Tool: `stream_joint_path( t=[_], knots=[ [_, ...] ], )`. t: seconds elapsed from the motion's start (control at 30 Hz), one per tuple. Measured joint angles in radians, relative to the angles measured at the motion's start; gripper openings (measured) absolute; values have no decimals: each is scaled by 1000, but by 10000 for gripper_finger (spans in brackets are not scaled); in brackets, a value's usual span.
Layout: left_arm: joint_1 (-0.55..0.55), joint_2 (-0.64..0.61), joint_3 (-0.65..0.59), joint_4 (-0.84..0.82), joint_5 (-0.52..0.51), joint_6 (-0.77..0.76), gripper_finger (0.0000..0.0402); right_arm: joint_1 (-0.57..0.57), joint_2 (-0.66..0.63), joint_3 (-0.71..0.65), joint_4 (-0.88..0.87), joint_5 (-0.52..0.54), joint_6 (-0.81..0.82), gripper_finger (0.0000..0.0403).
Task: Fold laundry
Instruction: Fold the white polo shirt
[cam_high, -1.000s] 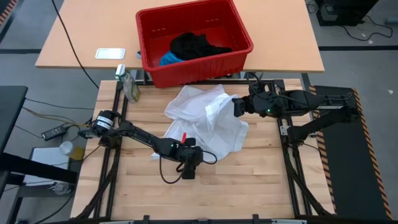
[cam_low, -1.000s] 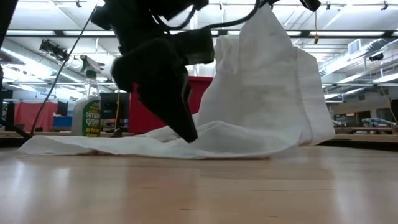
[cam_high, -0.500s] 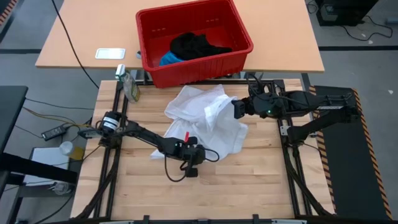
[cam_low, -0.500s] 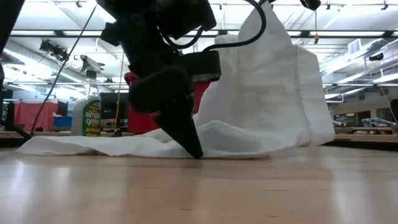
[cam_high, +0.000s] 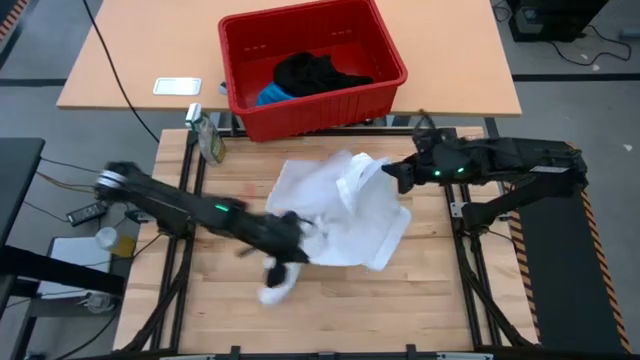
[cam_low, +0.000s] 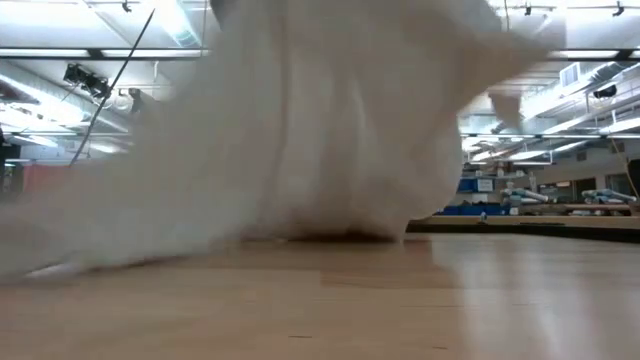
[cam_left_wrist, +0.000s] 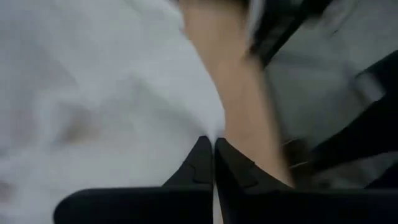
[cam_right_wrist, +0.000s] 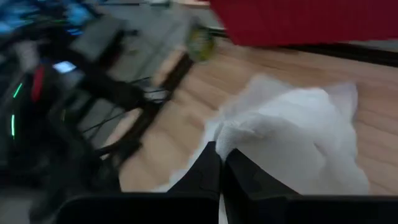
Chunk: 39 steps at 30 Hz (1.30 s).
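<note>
— Is there free room on the counter (cam_high: 420, 300)?
— Yes, the near side is bare wood, right of the left gripper (cam_high: 285, 262).
— And the white garment (cam_high: 345, 205)?
— It is stretched across the middle. The left jaws pinch its near-left edge; the right gripper (cam_high: 392, 172), jaws pressed together, pinches its far-right edge.

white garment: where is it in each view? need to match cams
High view: white garment at table centre, between both arms, below the red basket.
Low view: fills the left and middle of the picture.
Left wrist view: covers the left half.
Right wrist view: right of centre, red basket behind it.
Shared landmark: the red basket, in the high and right wrist views.
</note>
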Motion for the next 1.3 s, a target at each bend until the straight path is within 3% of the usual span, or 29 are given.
stream_joint_path(
  t=[0.1,0.2,0.37,0.6,0.7,1.03,1.3],
  knots=[
    [2,-164,1,72,-86,-1,1,-2,-22,13,127,-91,-76,8],
    [10,-281,1,244,-196,-1,1,-3,-46,13,342,-197,-161,8],
    [23,-378,66,353,-292,120,1,-11,-79,16,615,-222,-261,8],
    [102,-341,272,426,-328,295,0,-67,-71,15,817,-207,-324,8],
    [144,-331,370,351,-328,298,0,-123,-71,15,772,-180,-234,7],
    [272,-229,647,114,-314,306,0,-238,-62,15,913,-196,-364,7],
    [502,-142,747,9,-311,303,0,-447,-37,15,859,-228,-416,6]
  ],
)
